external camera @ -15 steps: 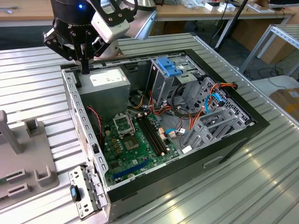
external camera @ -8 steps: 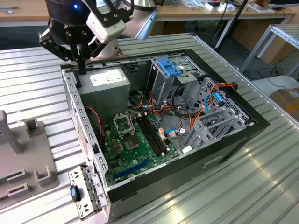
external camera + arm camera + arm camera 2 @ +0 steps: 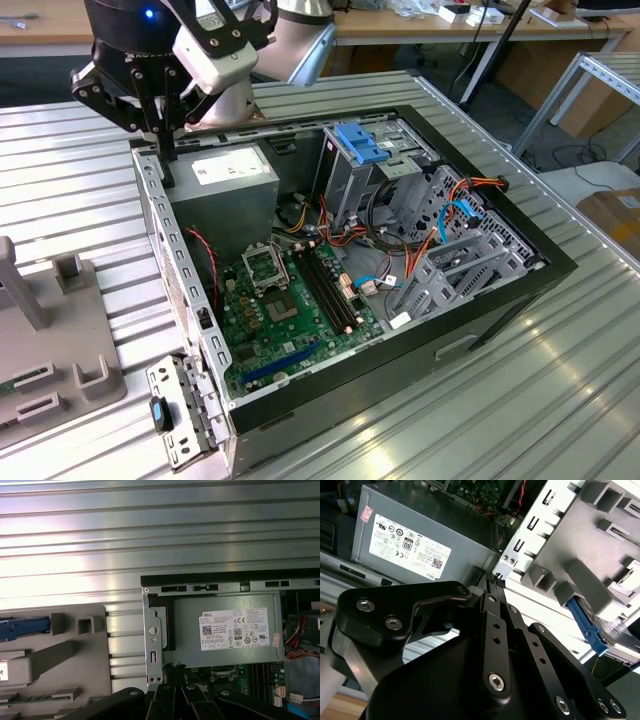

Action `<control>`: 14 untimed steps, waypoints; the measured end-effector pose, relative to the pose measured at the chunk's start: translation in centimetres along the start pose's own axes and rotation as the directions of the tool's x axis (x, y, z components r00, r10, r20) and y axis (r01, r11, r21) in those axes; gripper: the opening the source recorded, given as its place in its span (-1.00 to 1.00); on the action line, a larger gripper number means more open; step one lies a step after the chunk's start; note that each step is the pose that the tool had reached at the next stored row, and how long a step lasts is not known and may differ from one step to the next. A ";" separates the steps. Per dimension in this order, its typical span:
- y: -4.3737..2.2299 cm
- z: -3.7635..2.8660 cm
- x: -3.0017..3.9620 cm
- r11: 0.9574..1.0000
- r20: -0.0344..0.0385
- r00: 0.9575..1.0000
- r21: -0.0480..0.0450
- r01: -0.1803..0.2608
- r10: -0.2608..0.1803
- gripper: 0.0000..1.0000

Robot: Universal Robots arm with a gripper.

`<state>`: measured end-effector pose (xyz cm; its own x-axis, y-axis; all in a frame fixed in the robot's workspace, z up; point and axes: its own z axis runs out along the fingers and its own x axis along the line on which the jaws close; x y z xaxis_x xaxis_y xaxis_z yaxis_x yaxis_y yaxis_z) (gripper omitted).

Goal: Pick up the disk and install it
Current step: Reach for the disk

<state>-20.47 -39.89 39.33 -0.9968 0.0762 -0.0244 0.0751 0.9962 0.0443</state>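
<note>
My gripper (image 3: 167,172) hangs over the back corner of the open computer case (image 3: 560,262), at the exterior view's left. Its black fingers are shut together with nothing between them, and their tips show just above the case's metal edge in both wrist views (image 3: 492,577) (image 3: 172,669). The disk lies apart from the gripper on the grey fixture beside the case. Its bright blue carrier edge (image 3: 585,625) shows in the second wrist view, and a blue strip of it (image 3: 25,627) in the first wrist view. Most of the disk is out of frame.
The grey power-supply box (image 3: 230,185) with its white label sits in the case right by the gripper. A tall metal cage with a blue latch (image 3: 360,145), cables and the green motherboard (image 3: 290,310) lie inside. The grey fixture (image 3: 60,330) stands on the ribbed metal table (image 3: 520,400).
</note>
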 end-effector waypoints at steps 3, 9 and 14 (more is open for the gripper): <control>-0.01 -0.01 0.17 1.000 0.000 1.000 0.000 0.000 0.000 -0.79; -0.04 -0.01 0.47 1.000 0.000 1.000 0.000 0.000 0.000 -0.79; -0.08 -0.03 0.96 1.000 0.000 1.000 0.000 0.000 0.000 -0.79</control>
<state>-21.44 -39.90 39.33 -0.9968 0.0762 -0.0245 0.0750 0.9962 0.0443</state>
